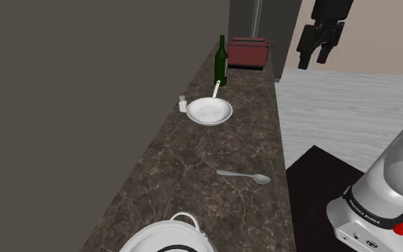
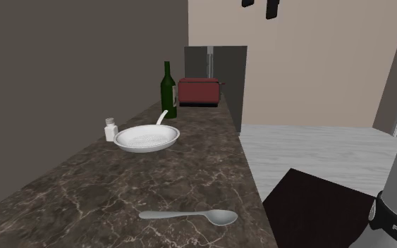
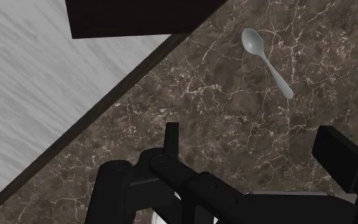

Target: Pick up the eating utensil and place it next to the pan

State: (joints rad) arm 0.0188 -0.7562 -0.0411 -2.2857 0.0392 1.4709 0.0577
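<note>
Grey spoon (image 2: pixel 188 215) well apart from pincer (image 1: pixel 314 59)

Dark counter (image 1: pixel 192 186), spoon (image 1: pixel 244 175), pan (image 1: pixel 210 111), bottle (image 1: pixel 221 63), toaster (image 1: pixel 249 52), shaker (image 1: pixel 183 104)

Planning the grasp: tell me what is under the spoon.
The spoon lies flat on the dark marbled countertop; nothing else shows beneath it. The patch right below it is covered.

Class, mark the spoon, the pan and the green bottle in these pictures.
spoon (image 2: pixel 186 215), second exterior view, middle of its handle.
pan (image 1: pixel 210 111), shoulder view, inside of its bowl.
green bottle (image 1: pixel 221 70), shoulder view, on its body.
</note>
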